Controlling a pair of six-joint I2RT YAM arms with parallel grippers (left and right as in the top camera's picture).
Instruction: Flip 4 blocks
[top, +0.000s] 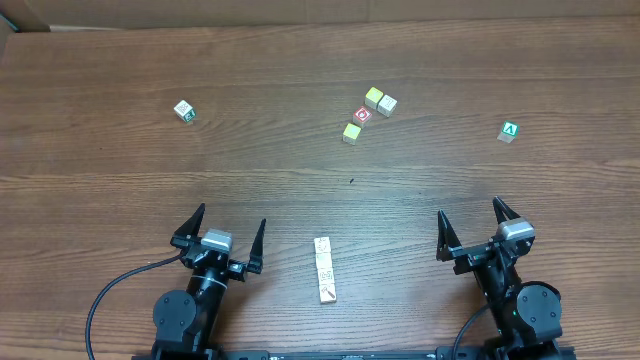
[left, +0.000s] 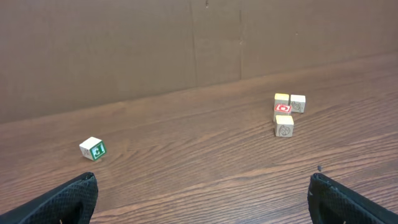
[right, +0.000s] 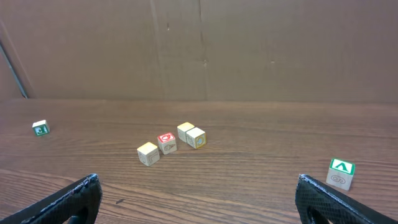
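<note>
Overhead view is showing a brown wood-grain table (top: 100, 180) with both arms sitting at its 6 o'clock edge. The left gripper (top: 230, 220) and the right gripper (top: 470, 210) are both standing released, with fingers spread wide and grasping nothing.

Four of the small pale wooden cubes are clustering toward 1 o'clock from the table's centre. The yellow-topped cube (top: 374, 97) is touching the cream cube (top: 387, 105), which is lying at its 4 o'clock. The pale yellowish cube (top: 351, 132) is sitting just beside the red-faced cube (top: 362, 115), at that cube's 7 o'clock. The fifth, a white cube with a green mark (top: 183, 110), is lying well apart from the others at 10 o'clock.

A green "A" cube (top: 510, 131) is resting alone at 2 o'clock. A pale wooden strip with printed marks (top: 324, 270) is lying between the two grippers, running from 12 to 6 o'clock; whether it is one piece or a row of cubes, I cannot tell. Every loose cube is lying well apart from both grippers.
</note>
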